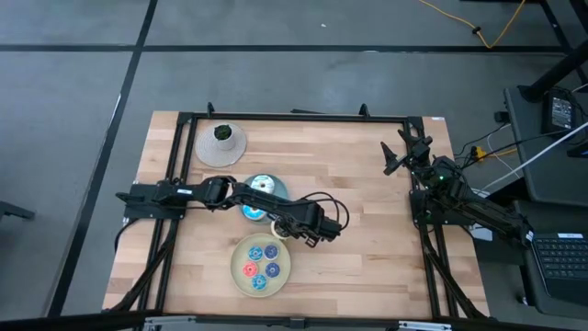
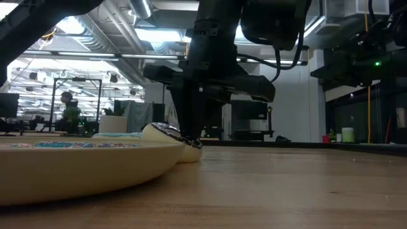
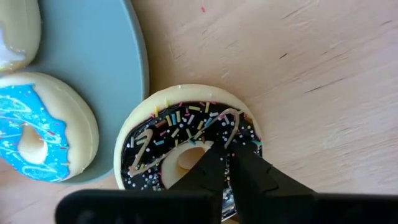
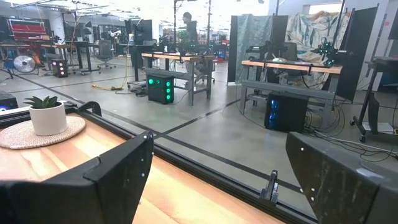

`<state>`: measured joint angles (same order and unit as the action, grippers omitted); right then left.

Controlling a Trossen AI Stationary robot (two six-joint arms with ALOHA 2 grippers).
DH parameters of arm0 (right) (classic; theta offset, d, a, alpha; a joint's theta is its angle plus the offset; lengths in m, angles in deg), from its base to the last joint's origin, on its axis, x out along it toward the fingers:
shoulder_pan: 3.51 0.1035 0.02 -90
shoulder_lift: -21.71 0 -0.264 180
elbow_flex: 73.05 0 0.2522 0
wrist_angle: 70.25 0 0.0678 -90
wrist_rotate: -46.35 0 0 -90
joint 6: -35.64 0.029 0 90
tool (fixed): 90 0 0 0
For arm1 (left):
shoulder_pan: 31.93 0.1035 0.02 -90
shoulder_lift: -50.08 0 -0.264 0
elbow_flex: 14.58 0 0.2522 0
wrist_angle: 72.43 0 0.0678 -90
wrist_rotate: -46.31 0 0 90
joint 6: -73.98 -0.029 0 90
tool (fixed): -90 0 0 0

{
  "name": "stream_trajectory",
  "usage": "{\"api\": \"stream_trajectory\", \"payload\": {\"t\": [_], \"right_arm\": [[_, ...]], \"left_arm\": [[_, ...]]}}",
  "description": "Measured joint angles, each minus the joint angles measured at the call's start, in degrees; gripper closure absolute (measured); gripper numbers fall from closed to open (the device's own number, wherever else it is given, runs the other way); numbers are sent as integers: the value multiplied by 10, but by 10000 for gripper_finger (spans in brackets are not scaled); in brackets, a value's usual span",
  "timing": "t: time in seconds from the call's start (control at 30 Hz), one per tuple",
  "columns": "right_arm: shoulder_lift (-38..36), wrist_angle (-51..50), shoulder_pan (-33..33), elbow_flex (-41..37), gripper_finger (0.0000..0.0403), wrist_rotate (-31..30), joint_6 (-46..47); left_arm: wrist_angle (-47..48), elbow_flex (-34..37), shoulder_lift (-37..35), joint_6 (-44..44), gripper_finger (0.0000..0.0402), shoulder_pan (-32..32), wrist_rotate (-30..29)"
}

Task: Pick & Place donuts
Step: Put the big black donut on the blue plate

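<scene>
A chocolate-brown donut [image 3: 180, 134] with sprinkles lies tilted, one side on the wooden table and the other on the rim of a blue plate [image 3: 106, 74]. On that plate lie a blue-iced donut [image 3: 37, 134] and a white-iced one [image 3: 15, 31]. My left gripper [image 3: 227, 165] points down onto the chocolate donut [image 1: 278, 228], its fingers close together. A beige plate [image 1: 241, 253] nearer the front edge carries several small donuts. My right gripper [image 4: 217, 174] waits open at the table's far right [image 1: 397, 152], holding nothing. My left gripper comes at the chocolate donut from above, pointing down. One fingertip [image 3: 205, 158] stands at the edge of the donut's hole and the other [image 3: 249, 165] on the iced ring beside it [image 3: 239, 127], a narrow gap between them. The donut rests tilted, one side raised on the blue plate's rim.
A small potted plant [image 1: 221, 134] stands on a round mat at the far left of the table. A black frame rail [image 1: 294, 117] runs round the table's edges. Bare wood [image 1: 367, 202] lies between the plates and the right arm.
</scene>
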<state>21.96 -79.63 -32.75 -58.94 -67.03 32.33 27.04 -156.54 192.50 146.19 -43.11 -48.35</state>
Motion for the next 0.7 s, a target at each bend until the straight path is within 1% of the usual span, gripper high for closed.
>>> {"api": "stream_trajectory", "payload": {"t": [0.17, 0.33, 0.5, 0.7], "right_arm": [[0, 0, 0, 0, 38, 0, 0], [0, 0, 0, 0, 38, 0, 0], [0, 0, 0, 0, 38, 0, 0], [0, 0, 0, 0, 38, 0, 0]], "left_arm": [[29, -21, 0, 0, 387, 2, -12], [30, -32, 0, -3, 387, 4, -12], [43, -49, 0, -6, 387, 4, -7], [43, -68, -5, -30, 387, 12, 9]]}}
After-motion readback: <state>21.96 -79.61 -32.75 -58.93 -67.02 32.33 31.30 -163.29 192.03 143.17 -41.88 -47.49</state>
